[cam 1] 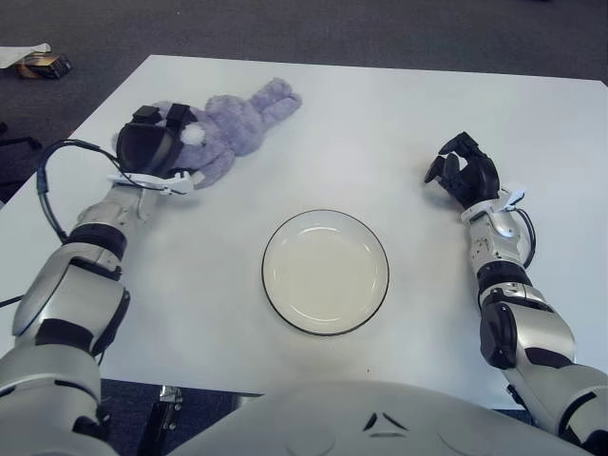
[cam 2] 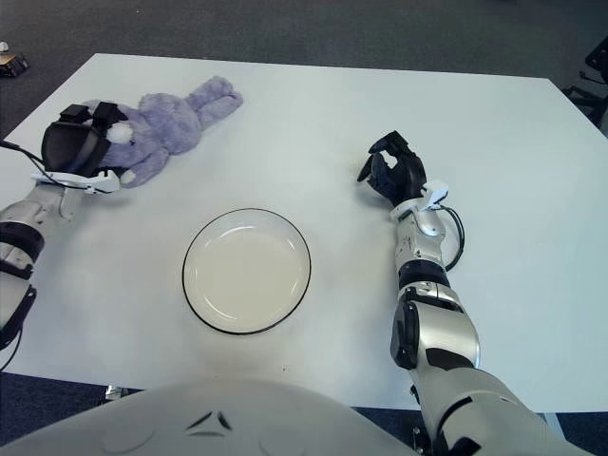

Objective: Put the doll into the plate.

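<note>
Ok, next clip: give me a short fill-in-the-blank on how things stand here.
1. The left hand is closed on the ____ end of the purple rabbit doll.
2. The plate holds ____.
3. The doll lies on the plate's ____ side, apart from it.
4. The right hand shows to the ____ of the plate.

Missing words: tail; nothing; left; right

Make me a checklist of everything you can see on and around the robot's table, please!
Surface: white table, bare around the things.
Job's things: purple doll lying at far left; plate near the middle, nothing in it.
Clutter: nothing seen.
Hands: left hand on the doll's near end; right hand at the right, fingers curled, holding nothing.
Cables: black cable looping by the left arm.
Surroundings: dark floor; small box on it, far left.
</note>
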You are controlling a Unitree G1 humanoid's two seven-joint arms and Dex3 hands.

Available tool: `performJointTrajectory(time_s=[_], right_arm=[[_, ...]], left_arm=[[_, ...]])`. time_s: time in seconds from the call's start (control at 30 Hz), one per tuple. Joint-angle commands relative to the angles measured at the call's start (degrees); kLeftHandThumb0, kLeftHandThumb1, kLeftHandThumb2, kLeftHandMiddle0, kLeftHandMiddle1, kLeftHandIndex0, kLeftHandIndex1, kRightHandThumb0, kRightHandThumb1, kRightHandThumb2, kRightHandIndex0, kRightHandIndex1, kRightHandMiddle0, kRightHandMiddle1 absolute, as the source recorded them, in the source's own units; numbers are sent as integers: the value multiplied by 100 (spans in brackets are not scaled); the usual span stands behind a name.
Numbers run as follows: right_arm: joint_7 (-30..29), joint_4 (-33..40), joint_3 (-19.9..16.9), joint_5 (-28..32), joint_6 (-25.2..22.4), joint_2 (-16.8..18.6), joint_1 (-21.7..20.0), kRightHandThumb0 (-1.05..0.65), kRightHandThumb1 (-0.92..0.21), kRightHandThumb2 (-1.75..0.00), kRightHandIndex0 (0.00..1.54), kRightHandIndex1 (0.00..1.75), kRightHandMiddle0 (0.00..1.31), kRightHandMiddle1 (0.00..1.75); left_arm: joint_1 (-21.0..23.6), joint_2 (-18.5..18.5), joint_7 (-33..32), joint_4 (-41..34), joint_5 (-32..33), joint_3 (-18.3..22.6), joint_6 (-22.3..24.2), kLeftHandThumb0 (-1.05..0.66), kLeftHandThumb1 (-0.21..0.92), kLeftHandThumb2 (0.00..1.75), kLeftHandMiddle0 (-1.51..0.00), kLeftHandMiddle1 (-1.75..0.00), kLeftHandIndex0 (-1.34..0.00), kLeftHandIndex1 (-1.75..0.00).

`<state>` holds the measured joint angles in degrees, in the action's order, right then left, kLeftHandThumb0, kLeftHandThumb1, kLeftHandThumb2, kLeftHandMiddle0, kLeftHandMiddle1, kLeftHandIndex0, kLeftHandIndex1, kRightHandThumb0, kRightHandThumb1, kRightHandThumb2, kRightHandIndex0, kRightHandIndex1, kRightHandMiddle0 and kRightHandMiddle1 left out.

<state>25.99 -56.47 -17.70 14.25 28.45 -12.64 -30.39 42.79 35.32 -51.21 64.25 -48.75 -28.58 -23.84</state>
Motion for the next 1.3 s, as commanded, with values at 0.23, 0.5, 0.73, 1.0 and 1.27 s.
performJointTrajectory(time_s=[0.23, 0.5, 0.73, 1.0, 1.27], right_arm=[[-141, -340, 102, -40, -332, 272, 502, -40, -60, -96, 79, 161, 39, 175], [-660, 477, 383, -184, -746, 429, 419, -41, -57, -99, 79, 160, 41, 175], [-1016, 2028, 642, -245, -1670, 410, 565, -5, -32, -130, 71, 163, 39, 175], [-1319, 3588, 968, -496, -2747, 249, 577, -1, -29, -133, 70, 162, 40, 175], [-1385, 4151, 1206, -892, -3052, 42, 380, -1, -31, -130, 68, 162, 39, 175]], left_arm=[[353, -359, -351, 58, -282, -349, -127, 0, 0, 162, -91, -157, -63, -175], [648, -538, -520, 113, -430, -583, -441, 0, 5, 157, -88, -157, -59, -175], [879, -837, -764, 204, -631, -829, -527, 0, 8, 154, -85, -160, -55, -175], [1060, -1095, -1046, 327, -808, -1070, -715, 0, 10, 153, -83, -161, -54, -175], [1197, -1315, -1171, 461, -860, -1191, -957, 0, 11, 151, -82, -161, -53, -175]])
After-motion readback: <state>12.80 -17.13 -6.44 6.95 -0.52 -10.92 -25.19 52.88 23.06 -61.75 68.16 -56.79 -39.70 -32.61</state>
